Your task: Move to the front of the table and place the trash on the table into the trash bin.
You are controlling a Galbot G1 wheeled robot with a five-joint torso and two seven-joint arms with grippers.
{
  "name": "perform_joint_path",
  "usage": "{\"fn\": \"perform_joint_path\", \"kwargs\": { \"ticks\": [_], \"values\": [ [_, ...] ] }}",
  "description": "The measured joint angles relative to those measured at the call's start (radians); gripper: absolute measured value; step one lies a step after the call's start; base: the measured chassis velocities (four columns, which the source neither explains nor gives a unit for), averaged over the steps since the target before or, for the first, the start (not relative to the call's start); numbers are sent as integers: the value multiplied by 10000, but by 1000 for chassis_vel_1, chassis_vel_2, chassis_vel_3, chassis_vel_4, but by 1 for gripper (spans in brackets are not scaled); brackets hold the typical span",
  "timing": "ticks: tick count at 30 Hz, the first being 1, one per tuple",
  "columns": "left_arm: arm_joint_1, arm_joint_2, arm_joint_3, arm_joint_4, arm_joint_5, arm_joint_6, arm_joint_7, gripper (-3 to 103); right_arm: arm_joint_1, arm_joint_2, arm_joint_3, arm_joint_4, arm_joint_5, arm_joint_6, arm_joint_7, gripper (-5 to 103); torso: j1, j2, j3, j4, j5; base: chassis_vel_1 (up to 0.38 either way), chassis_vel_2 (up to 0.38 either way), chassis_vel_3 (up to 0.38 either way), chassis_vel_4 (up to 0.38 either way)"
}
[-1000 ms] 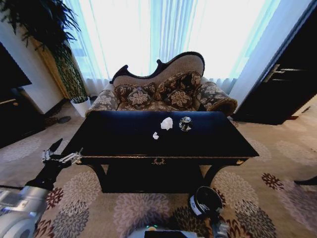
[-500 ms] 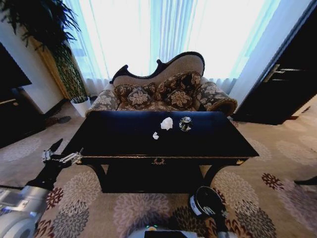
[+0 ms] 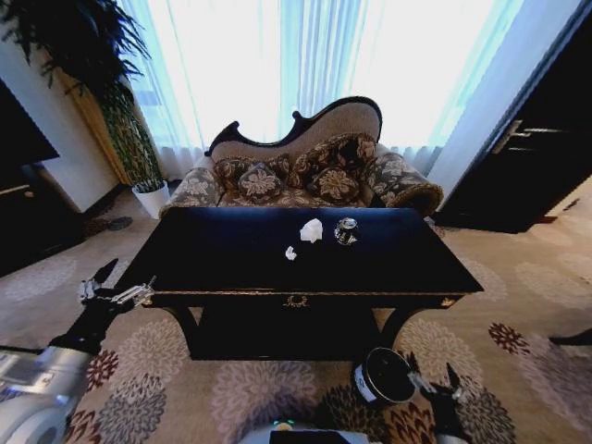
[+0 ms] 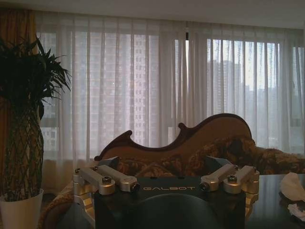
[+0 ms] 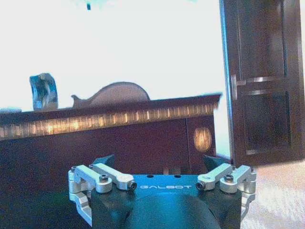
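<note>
The trash sits on the far half of the black table [image 3: 231, 254]: a crumpled white paper wad [image 3: 312, 230], a drink can [image 3: 346, 231] just beside it to the right, and a small white scrap [image 3: 290, 252] nearer the front. The trash bin [image 3: 383, 377] stands on the patterned carpet [image 3: 518, 333] below the table's front right. The right gripper [image 3: 433, 385] hangs low just right of the bin, jaws spread wide. The left gripper [image 3: 113, 289] hovers off the table's front left corner, jaws also wide. A brown sofa [image 3: 305, 171] stands behind the table
</note>
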Motion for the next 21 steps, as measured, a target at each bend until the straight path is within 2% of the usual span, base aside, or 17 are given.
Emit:
{"fn": "perform_joint_path", "kwargs": {
  "ticks": [7, 11, 16, 18, 21],
  "values": [
    [0, 0, 1, -2, 0, 1, 0, 100, -270, -93, 434, 1651, 400, -565, 329, 100, 0, 0, 0, -1, 1, 0, 0, 0, 0],
    [-1, 0, 1, -3, 0, 1, -1, 100, -172, -309, 584, 2474, 474, -1130, 486, 100, 0, 0, 0, 0, 1, 0, 0, 0, 0],
    [0, 0, 2, -3, 0, 1, -2, 100, 451, -905, 570, 3584, 488, -2675, 892, 100, 0, -1, 0, 0, 1, 0, 0, 0, 0],
    [-1, 0, 2, -3, 0, 2, -2, 100, 552, -1028, 547, 3697, 488, -2913, 966, 100, 0, -1, 1, 0, 1, 0, 0, 0, 0],
    [-1, 1, 2, -3, 1, 2, -2, 100, 916, -1698, 454, 4018, 569, -3761, 1285, 100, 0, -1, 1, 0, 2, 0, 0, 0, 0]
  ]
}}
